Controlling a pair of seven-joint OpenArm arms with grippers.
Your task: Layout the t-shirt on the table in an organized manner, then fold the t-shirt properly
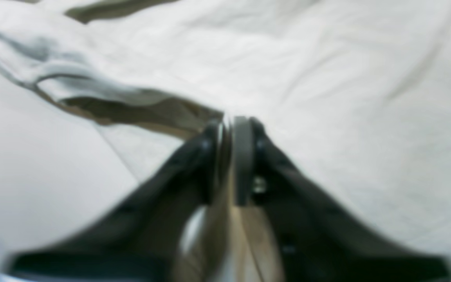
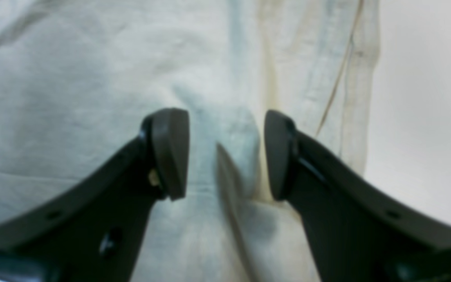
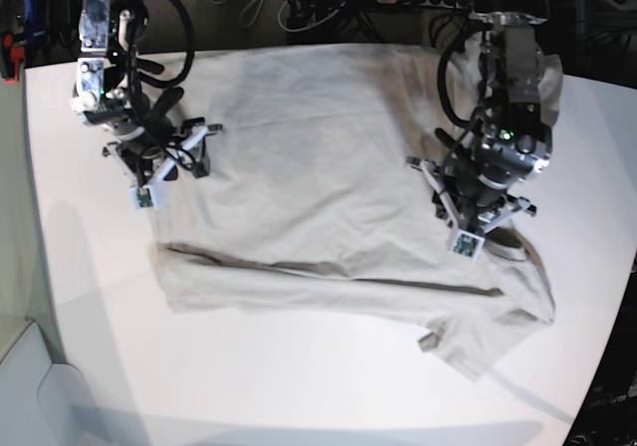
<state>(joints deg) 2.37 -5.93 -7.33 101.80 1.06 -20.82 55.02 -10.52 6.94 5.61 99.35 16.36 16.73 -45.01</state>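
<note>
Base view: light grey-beige cotton t-shirt spread on white desk, one fold made; left pincer nearly clenched, whether on cloth I cannot tell; right pincer released; further folds remain.

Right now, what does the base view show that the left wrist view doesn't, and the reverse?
Only the base view: the whole t-shirt spread on the table, a fold line across its lower part, a sleeve near the front corner, and both arms, the right pincer at the shirt's other edge. Only the left wrist view: the left pincer close up, its pads nearly together over the cloth beside a lifted fold edge; blur hides whether cloth is pinched. Both: light cloth, white table, the left arm.
</note>
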